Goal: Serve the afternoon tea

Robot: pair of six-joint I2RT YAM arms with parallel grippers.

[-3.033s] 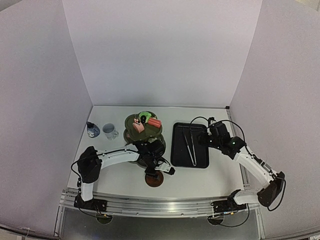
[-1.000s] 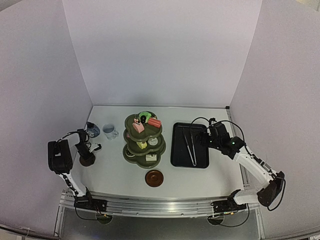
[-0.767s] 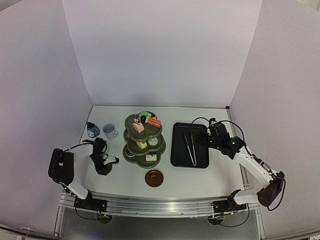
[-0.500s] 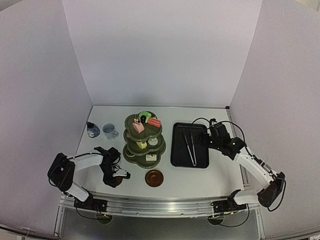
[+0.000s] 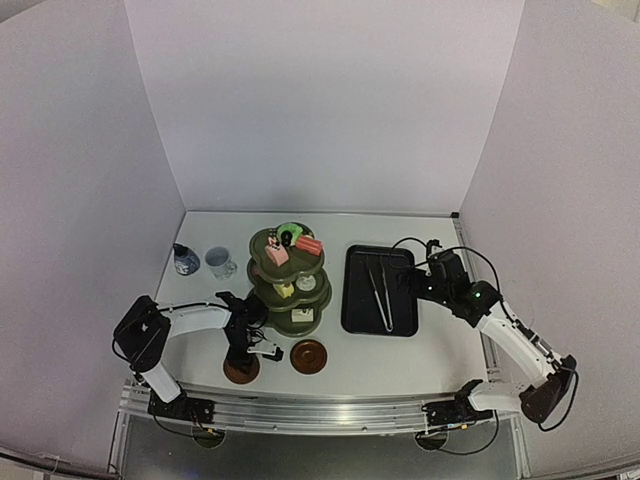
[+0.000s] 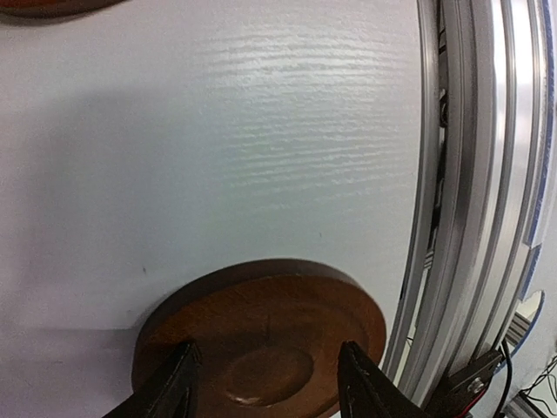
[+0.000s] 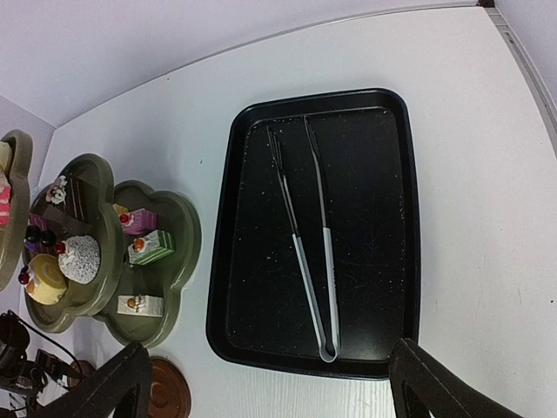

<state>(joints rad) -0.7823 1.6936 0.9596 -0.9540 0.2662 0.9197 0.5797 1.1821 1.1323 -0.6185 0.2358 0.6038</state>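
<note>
Near the front rail [image 6: 461, 174], left gripper [image 6: 265, 370] straddling round glossy brown coaster [image 6: 261, 300], grip unclear, right gripper [image 7: 278, 383] spread wide, empty.

The left gripper [image 5: 246, 352] hung over a brown coaster [image 5: 239, 374] near the table's [image 5: 400, 355] front edge, with a second coaster [image 5: 309, 356] just beside it, the green tiered stand [image 5: 257, 304] behind, and the right gripper [image 5: 418, 284] at the right rim of the black tray [image 5: 400, 310] holding tongs [image 5: 381, 295].
</note>
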